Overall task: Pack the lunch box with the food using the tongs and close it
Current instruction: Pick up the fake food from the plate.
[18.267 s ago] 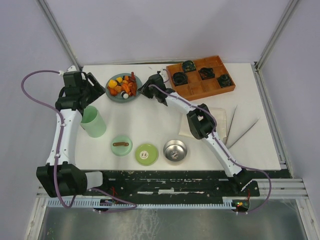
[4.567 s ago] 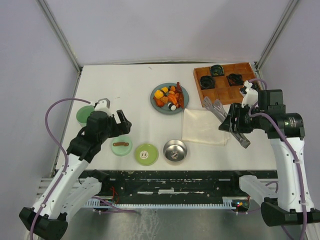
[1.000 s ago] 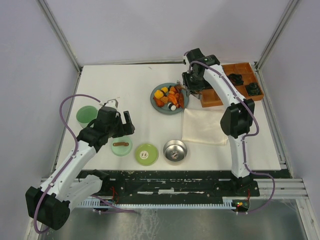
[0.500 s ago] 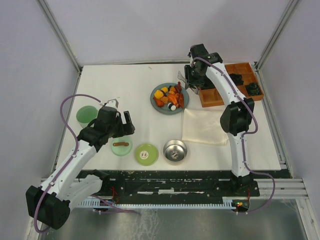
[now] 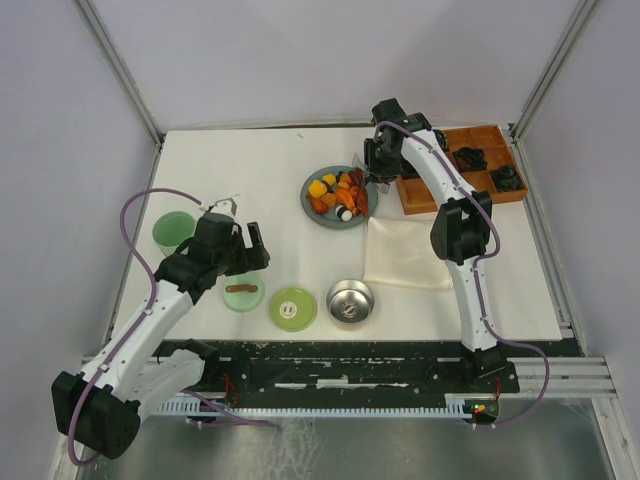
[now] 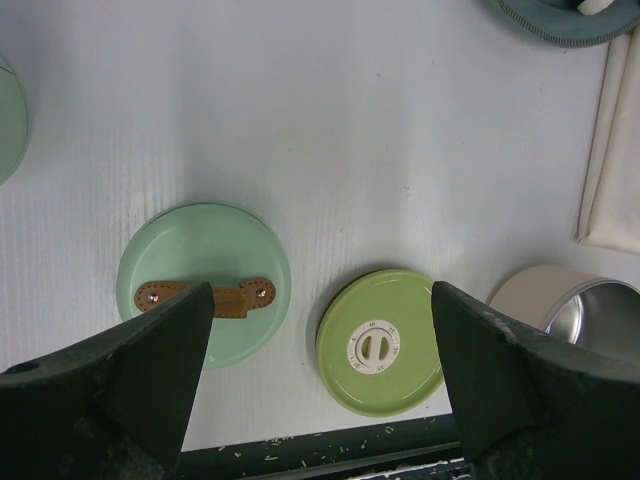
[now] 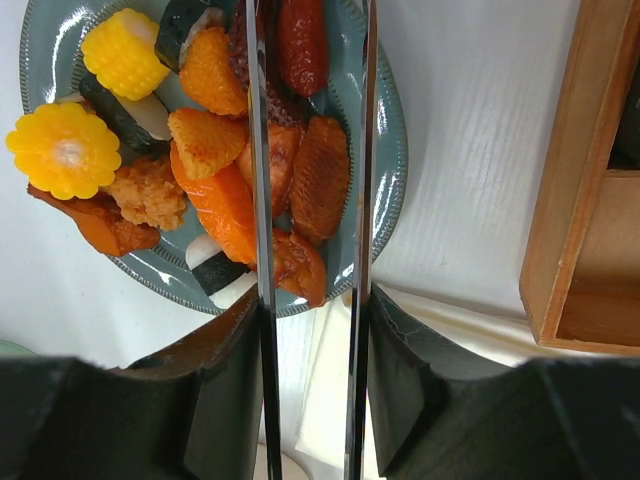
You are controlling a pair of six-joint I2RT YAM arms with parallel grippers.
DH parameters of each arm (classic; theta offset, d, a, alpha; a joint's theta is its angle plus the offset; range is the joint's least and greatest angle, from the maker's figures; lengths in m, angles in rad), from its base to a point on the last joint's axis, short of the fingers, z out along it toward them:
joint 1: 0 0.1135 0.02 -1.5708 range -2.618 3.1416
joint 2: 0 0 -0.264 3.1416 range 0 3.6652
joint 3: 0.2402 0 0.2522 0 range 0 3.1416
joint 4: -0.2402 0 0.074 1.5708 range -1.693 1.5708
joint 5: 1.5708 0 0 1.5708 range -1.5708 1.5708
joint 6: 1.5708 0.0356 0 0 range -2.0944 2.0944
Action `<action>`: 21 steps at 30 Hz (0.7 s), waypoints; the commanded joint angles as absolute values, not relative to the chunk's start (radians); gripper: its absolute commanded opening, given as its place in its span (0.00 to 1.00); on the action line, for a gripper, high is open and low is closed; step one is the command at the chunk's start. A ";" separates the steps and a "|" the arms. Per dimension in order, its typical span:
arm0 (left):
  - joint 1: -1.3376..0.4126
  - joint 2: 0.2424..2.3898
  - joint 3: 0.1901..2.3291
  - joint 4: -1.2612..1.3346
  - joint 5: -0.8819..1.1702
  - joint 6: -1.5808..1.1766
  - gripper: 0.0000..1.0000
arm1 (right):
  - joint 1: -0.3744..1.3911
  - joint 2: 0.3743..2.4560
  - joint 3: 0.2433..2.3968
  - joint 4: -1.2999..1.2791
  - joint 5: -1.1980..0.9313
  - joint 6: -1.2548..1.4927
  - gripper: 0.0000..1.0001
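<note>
1. Tongs (image 7: pixel 262 200), long and silver, are clamped by the right gripper (image 7: pixel 312 300), with one finger pressing on the outside of each arm.
2. From the right wrist camera, the two arms of the tongs run side by side above the grey-blue plate (image 7: pixel 392 210). One arm crosses orange and red-brown pieces and the other passes nearer the plate's rim. Their tips lie outside that view.
3. Food (image 7: pixel 220 190) is piled on the plate: yellow corn rounds, orange chunks, red-brown pieces and black-and-white roll slices.
4. The plate sits at the far middle of the white table (image 5: pixel 250 170). The wooden tray (image 5: pixel 437 190) is just to its right, and the folded cream cloth (image 5: pixel 405 255) lies just beside its near edge.
5. The left gripper (image 6: pixel 320 300) is spread wide and holds nothing. It hovers over the near left of the table, above the flat lid (image 6: pixel 205 290) with its brown handle and the lime-green lid (image 6: pixel 380 340).
6. The mint-green canister (image 5: pixel 175 233) stands upright and uncovered to the left of that arm.
7. The steel bowl (image 5: pixel 350 300) sits uncovered just right of the lime-green lid.
</note>
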State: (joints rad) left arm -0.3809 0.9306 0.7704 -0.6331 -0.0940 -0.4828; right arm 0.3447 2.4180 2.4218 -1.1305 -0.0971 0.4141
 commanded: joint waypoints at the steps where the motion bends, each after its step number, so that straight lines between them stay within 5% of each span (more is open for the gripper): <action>1: -0.377 0.928 0.779 -0.599 -0.086 -0.453 0.95 | 0.345 2.410 2.471 -1.128 -0.101 0.424 0.47; 13: -0.377 0.930 0.778 -0.598 -0.081 -0.453 0.95 | 0.343 2.413 2.479 -1.140 -0.105 0.413 0.40; 21: -0.377 0.924 0.778 -0.598 -0.080 -0.453 0.95 | 0.344 2.343 2.449 -1.132 -0.076 0.399 0.25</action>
State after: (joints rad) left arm -0.3809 0.9306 0.7704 -0.6331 -0.0937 -0.4828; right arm 0.3447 2.4210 2.4256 -1.1442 -0.0940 0.4110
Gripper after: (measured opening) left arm 0.952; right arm 0.355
